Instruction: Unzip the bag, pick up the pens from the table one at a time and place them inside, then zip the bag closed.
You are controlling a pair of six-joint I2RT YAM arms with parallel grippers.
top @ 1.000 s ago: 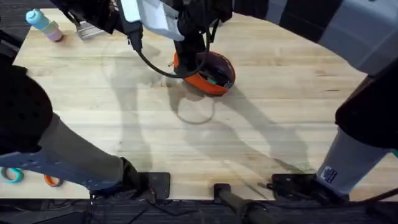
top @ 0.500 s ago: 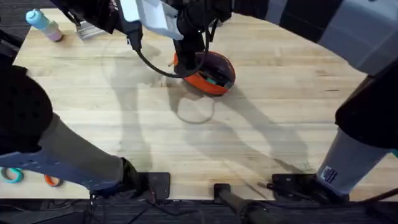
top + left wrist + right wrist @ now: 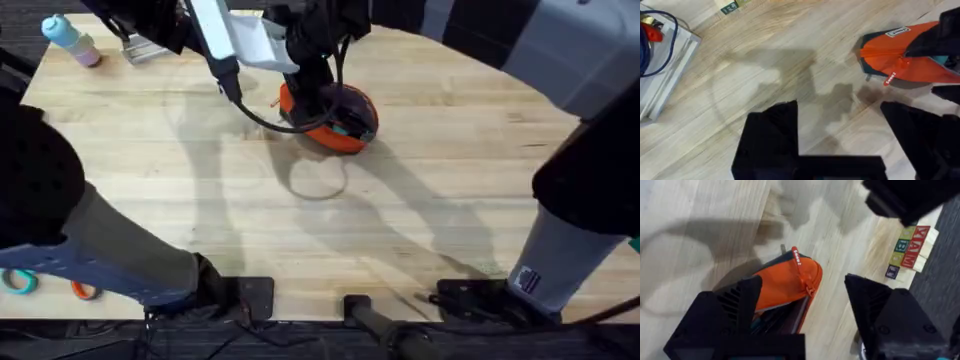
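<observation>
Pale plank table (image 3: 420,200) all round. Two rings lie at the near left edge. Mid-table sits the orange bag (image 3: 335,118), partly unzipped, pull tab (image 3: 796,256) loose at its end. Right gripper (image 3: 800,305) is over the bag, fingers spread wide, neither touching it. Left gripper (image 3: 840,130) is wide too, just beside the bag. Far left, a bottle (image 3: 68,38).

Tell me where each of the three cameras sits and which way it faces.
Overhead: above the arm bases, looking down and forward over the table; both arms reach toward the orange pouch.
Left wrist: on the left arm, facing the tabletop; left gripper open, pouch ahead.
Right wrist: on the right arm, looking down; right gripper open over the pouch.
All three show the pouch.
</observation>
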